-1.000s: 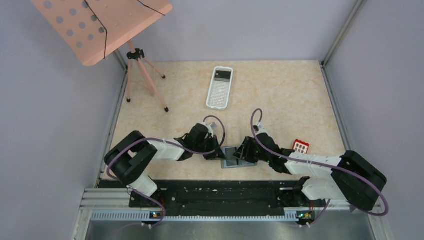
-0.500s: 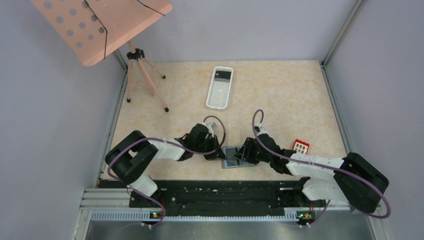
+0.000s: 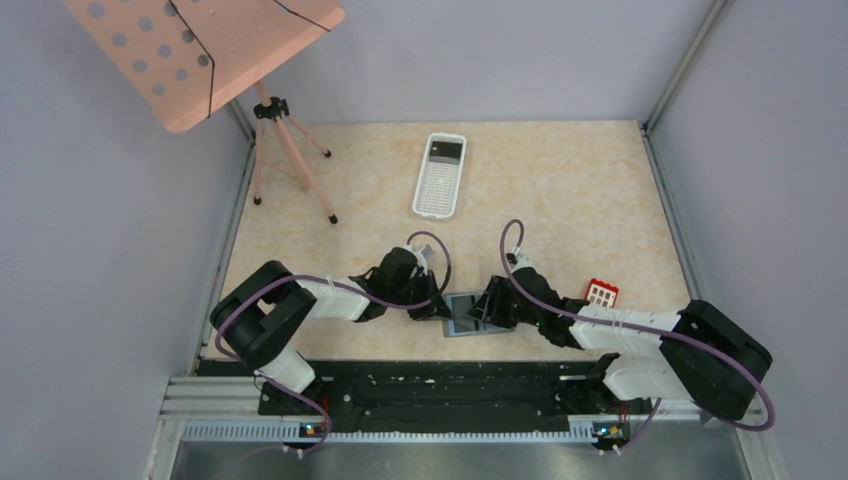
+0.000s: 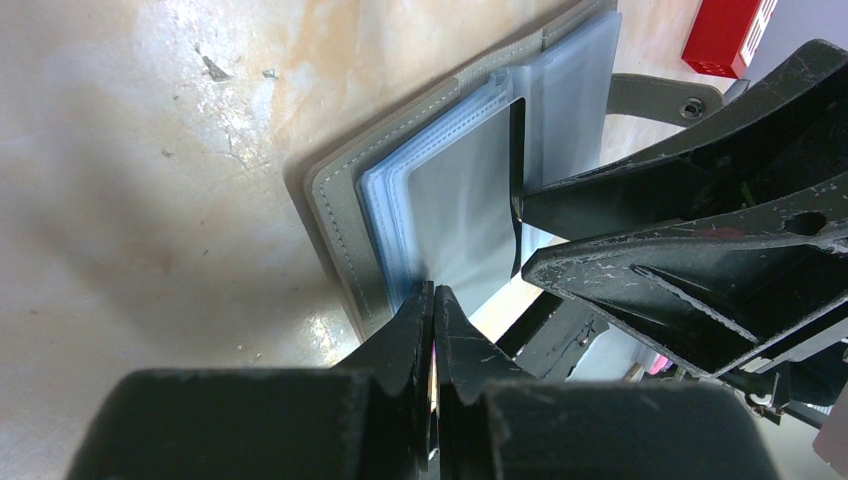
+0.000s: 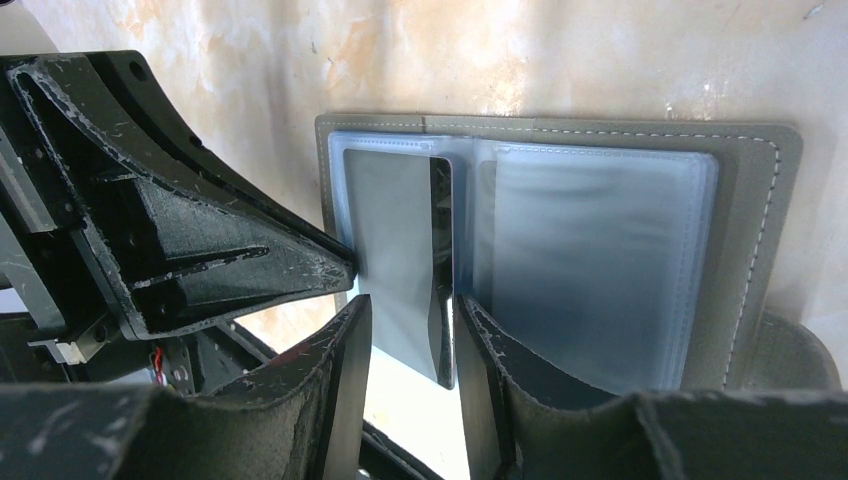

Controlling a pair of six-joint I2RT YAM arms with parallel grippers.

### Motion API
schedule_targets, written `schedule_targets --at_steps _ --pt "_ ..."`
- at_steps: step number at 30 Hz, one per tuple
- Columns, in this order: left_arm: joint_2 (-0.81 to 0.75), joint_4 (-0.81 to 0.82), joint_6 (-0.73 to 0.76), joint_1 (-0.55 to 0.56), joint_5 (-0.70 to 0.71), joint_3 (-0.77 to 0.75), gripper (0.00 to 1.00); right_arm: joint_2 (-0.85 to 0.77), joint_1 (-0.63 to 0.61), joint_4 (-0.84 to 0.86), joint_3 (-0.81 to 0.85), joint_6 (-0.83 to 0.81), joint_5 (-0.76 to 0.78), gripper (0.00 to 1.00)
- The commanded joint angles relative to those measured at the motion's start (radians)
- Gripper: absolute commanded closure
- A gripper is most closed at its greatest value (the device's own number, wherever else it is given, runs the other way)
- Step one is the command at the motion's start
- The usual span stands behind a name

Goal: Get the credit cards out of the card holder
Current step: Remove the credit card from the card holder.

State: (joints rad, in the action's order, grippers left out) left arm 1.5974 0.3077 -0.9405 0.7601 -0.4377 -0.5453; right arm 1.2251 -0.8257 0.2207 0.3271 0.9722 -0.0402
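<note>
Beige tabletop [image 3: 560, 180]: open grey card holder [image 5: 600, 250], left gripper [image 4: 432, 300] tight on it, right gripper [image 5: 410, 305] seemingly agape.

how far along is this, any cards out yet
Done: no card is out of the card holder yet. In hand: the left tool pinches the holder's edge while the right tool straddles a grey card that seems partly slid out. Left: pulling it free; whether more cards remain inside cannot be seen.
</note>
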Motion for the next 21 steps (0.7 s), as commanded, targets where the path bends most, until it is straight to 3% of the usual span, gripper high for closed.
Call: schedule_targets --at_steps 1,7,14,17,21 --pt "0.017 0.0 0.009 0.005 0.007 0.018 0.96 0.01 0.011 0.092 -0.007 0.012 -0.035 0.64" --pt "0.018 0.001 0.009 0.007 0.004 0.015 0.96 -0.002 0.013 0.102 -0.015 0.016 -0.047 0.68" --pt "0.007 0.0 0.006 0.007 0.002 0.022 0.96 -0.076 0.053 0.136 -0.065 -0.011 -0.083 0.87" --pt "-0.002 -0.007 0.009 0.007 0.002 0.019 0.96 -0.119 0.076 0.139 -0.083 -0.041 -0.109 1.0" --pt "0.009 -0.019 0.015 0.007 0.004 0.009 0.96 -0.162 0.087 0.109 -0.084 -0.066 -0.118 1.0"
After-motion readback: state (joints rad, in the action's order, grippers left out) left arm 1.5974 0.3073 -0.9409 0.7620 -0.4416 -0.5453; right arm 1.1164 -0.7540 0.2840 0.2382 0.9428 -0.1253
